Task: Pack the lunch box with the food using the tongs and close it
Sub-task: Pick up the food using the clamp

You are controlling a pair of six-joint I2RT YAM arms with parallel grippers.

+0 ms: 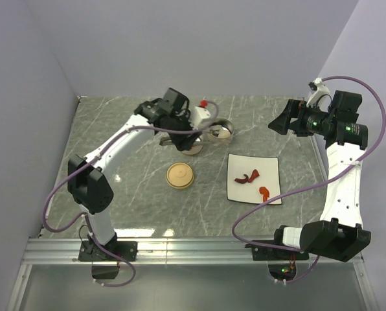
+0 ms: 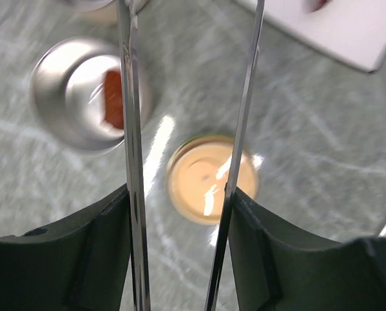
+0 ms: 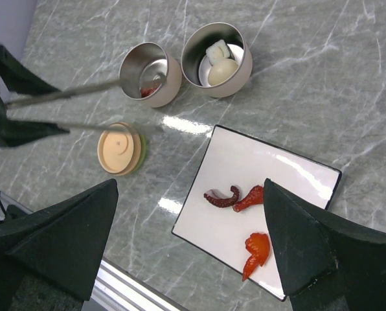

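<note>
My left gripper (image 2: 180, 194) is part open on the silver tongs (image 2: 129, 97), one finger pressing each arm, and the tongs stand spread apart. In the right wrist view, one arm of the tongs (image 3: 70, 91) reaches over a steel tin (image 3: 164, 91) holding a red-brown piece (image 3: 147, 91); the other arm runs outside it. A second tin (image 3: 241, 78) holds a white egg (image 3: 220, 71) and a white piece (image 3: 217, 49). Red curved bits (image 3: 250, 197) and a dark tentacle (image 3: 222, 197) lie on the white plate (image 3: 245, 162). My right gripper (image 3: 190, 184) hangs open and empty above the plate.
A round tan lid (image 1: 180, 175) with a green rim lies flat on the marble table, left of the plate (image 1: 271, 165) and in front of the tins (image 1: 220, 131). Grey walls close the table at the back and both sides. A metal rail runs along the near edge.
</note>
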